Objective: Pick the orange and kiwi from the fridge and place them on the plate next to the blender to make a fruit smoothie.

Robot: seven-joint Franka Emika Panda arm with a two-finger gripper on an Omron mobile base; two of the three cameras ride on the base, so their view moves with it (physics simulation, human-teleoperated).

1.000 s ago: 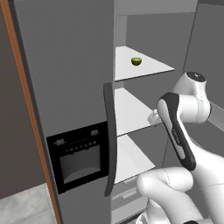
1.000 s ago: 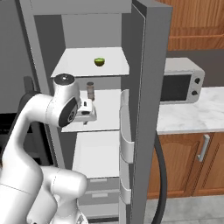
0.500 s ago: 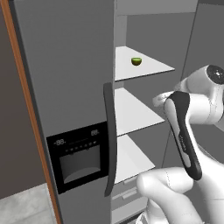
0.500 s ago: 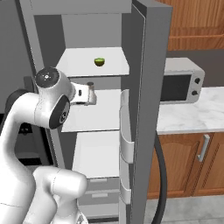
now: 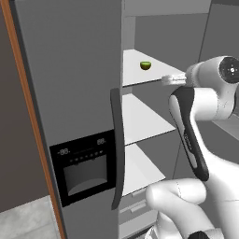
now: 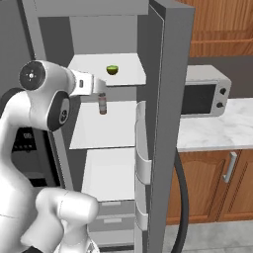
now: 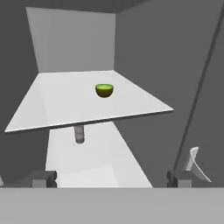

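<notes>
- While the fridge (image 6: 168,59) stands with its right door swung wide, the step in hand looks like the reach for the first fruit: the gripper (image 7: 111,177) sits at the shelf fronts, level with the top shelf's front edge, and nothing is between its fingers.
- Left to right in the hand view, the two dark fingertips (image 7: 43,178) stand far apart at the bottom corners, so the claw is fully spread and empty.
- Kiwi (image 7: 104,90): it sits cut face up on the top shelf (image 7: 52,109), about midway across and back from the front edge, well apart from the gripper. It also shows in the left base view (image 5: 145,66) and the right base view (image 6: 112,70).
- Jar (image 7: 79,133): a small cylinder stands upright on the middle shelf (image 6: 106,131), just under the top shelf's front edge and left of the kiwi's line. It is no part of the task.
- Orange: I cannot place it on any shelf from these angles.
- Next move, as I judge it: lift the hand a little above the top shelf's front edge, push in over the shelf until the fingers straddle the kiwi, then close. The shelf edge is the thing to clear, and the rounded underside may let the fruit roll as the fingers close on it.
- Contents: top shelf holds the kiwi alone; middle shelf holds the jar; the lower shelf (image 5: 142,170) looks bare.
</notes>
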